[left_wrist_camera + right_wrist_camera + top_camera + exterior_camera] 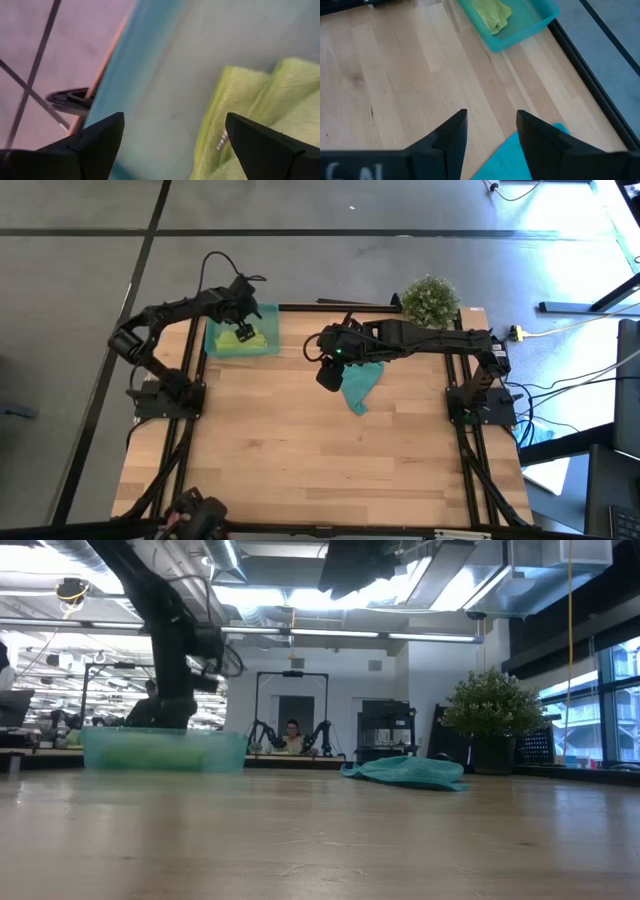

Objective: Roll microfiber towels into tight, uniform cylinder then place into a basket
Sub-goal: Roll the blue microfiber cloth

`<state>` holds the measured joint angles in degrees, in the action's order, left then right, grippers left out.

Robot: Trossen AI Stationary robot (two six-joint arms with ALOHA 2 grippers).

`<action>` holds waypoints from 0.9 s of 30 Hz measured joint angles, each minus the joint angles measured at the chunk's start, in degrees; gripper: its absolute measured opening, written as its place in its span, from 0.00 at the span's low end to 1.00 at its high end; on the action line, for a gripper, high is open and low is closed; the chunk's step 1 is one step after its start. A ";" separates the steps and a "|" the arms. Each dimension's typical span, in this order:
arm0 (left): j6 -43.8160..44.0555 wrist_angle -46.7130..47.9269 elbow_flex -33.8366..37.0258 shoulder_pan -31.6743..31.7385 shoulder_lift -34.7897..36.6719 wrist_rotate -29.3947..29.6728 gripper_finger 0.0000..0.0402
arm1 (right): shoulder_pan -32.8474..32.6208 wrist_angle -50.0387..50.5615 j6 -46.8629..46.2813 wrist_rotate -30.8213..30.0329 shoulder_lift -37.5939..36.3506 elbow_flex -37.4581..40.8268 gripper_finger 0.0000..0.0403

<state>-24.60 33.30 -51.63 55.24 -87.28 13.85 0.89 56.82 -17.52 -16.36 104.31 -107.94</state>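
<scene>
Towels first: from above you see the lime-green towel (245, 335) bunched inside the basket (266, 346) at the table's far left, and the teal towel (359, 385) lying crumpled, flat on the wood near the middle. Your left gripper (238, 312) hangs over the basket. At table height the teal towel (405, 772) is a low heap. Your left wrist view shows fingers (95, 142) spread, empty, above the lime-green towel (250, 105). Your right gripper (491, 131), parted, holds nothing above the teal towel (510, 160).

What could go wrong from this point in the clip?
The green towel in the basket looks loosely bunched; the open left pincer right beside it might snag it when lifting. The teal towel lies crumpled, not flat, so the open right pincer may roll it unevenly.
</scene>
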 joint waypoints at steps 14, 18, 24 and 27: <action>-1.29 3.25 0.19 -2.53 -6.91 1.77 0.86 | 0.13 0.01 4.20 -0.08 0.00 0.00 0.43; -1.29 5.44 0.19 -3.56 -6.87 1.79 0.86 | 0.13 0.02 4.51 -0.07 0.00 0.00 0.43; -0.33 5.28 0.19 -3.96 -6.87 2.59 0.86 | 0.13 0.02 4.52 -0.07 0.00 0.00 0.43; 0.85 5.32 0.19 -3.96 -6.17 3.82 0.86 | 0.13 0.02 4.52 -0.07 0.00 0.00 0.43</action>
<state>-23.75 38.63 -51.44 51.29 -93.45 17.67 1.02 56.84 -12.99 -16.43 104.31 -107.94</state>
